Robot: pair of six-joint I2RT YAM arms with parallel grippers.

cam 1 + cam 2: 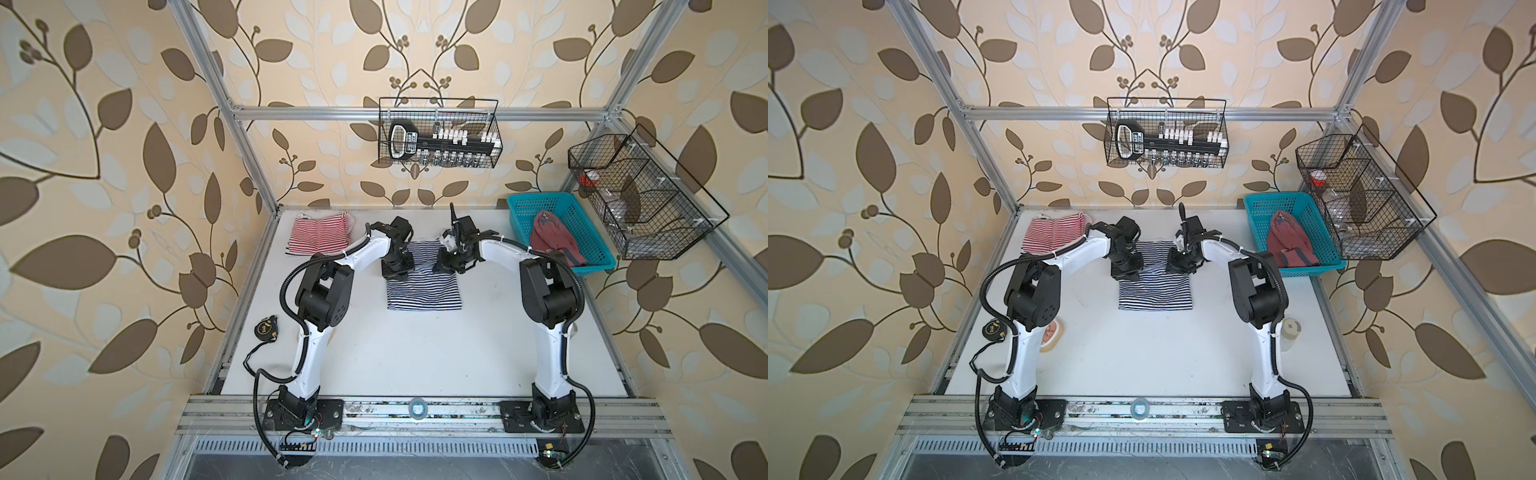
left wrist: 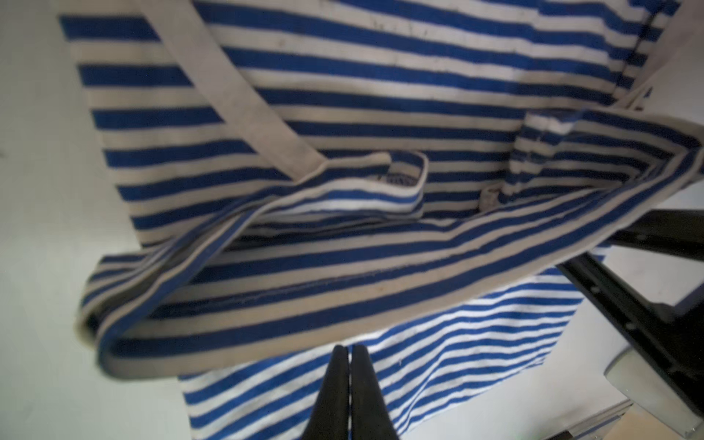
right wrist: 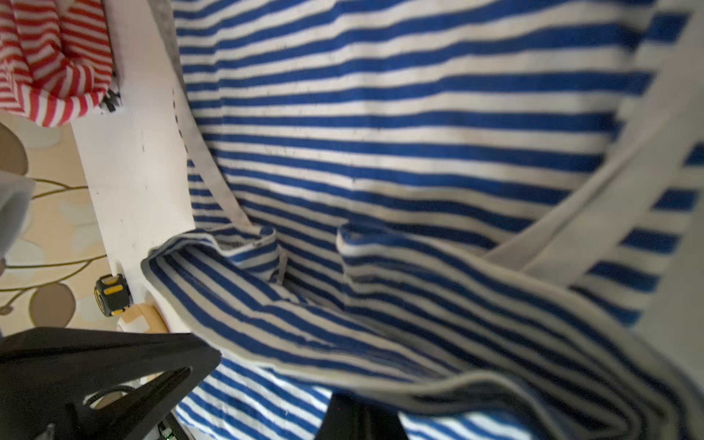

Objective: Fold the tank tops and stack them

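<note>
Two end effectors (image 2: 349,356) (image 3: 360,415) pinch the navy-striped top (image 1: 424,293) on the white table (image 1: 415,353) (leaf-patterned wallpaper (image 1: 104,166) all round).

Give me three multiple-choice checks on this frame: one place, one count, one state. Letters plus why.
1. Where is the dusty red top? A) in the teal basket B) at table centre C) under the left arm
2. How many tank tops lie outside the basket? A) one B) two C) three
3. The left gripper is: A) wide open over bare table B) shut on the edge of the navy-white striped top C) out of view
Answers: 1 A, it slumps inside the basket; 2 B, the red-white striped top at far left and the navy-white one at centre; 3 B, its fingers press together at the lifted edge.
</note>
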